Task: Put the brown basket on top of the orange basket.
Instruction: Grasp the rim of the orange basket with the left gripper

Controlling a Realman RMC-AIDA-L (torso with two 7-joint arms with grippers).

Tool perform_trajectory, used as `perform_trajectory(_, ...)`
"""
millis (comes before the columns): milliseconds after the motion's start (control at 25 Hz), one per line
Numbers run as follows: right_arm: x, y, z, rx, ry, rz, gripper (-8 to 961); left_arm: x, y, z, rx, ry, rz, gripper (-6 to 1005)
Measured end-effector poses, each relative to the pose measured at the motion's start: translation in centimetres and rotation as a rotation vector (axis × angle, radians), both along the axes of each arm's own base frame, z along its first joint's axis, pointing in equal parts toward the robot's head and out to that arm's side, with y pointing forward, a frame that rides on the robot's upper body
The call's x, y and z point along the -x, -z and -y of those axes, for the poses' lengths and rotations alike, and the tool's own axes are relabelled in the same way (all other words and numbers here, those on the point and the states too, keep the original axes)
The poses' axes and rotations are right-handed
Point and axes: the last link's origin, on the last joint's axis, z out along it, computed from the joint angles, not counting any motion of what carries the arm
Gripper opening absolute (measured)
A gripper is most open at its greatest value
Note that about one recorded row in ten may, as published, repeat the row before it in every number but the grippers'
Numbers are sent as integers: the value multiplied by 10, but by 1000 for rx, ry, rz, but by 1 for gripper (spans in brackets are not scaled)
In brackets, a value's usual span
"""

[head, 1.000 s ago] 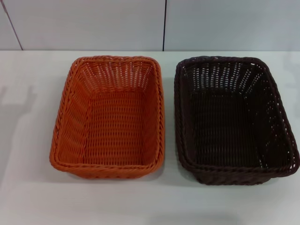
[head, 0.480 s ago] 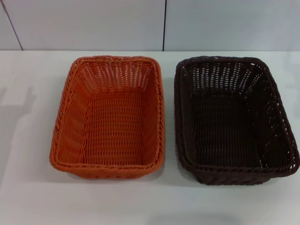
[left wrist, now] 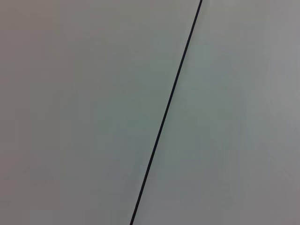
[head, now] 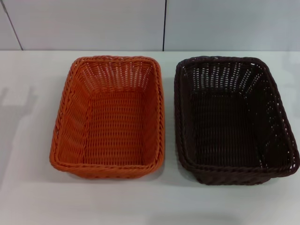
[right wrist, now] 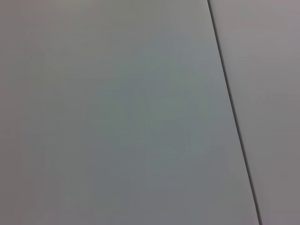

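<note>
The orange basket (head: 110,117) sits upright on the white table (head: 28,140), left of centre in the head view. Just to its right, a narrow gap apart, stands the brown basket (head: 232,119), also upright and with nothing in it. Its near right corner reaches the picture's right edge. Neither gripper nor arm shows in the head view. Both wrist views show only a plain grey-white panel with a thin dark seam (left wrist: 166,112) (right wrist: 232,112), with no fingers in them.
A white panelled wall (head: 93,23) with dark vertical seams rises behind the table's far edge. A faint grey shadow (head: 18,112) lies on the table left of the orange basket. White tabletop runs along the front of both baskets.
The baskets have not moved. The faint shadow on the table's left side has not shifted.
</note>
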Motion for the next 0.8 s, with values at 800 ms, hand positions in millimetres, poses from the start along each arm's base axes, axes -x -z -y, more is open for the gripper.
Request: perform_trajectory(800,2,0,-1,-3,-3,-3,576,-1,-1,-2,-1,4,-5,814)
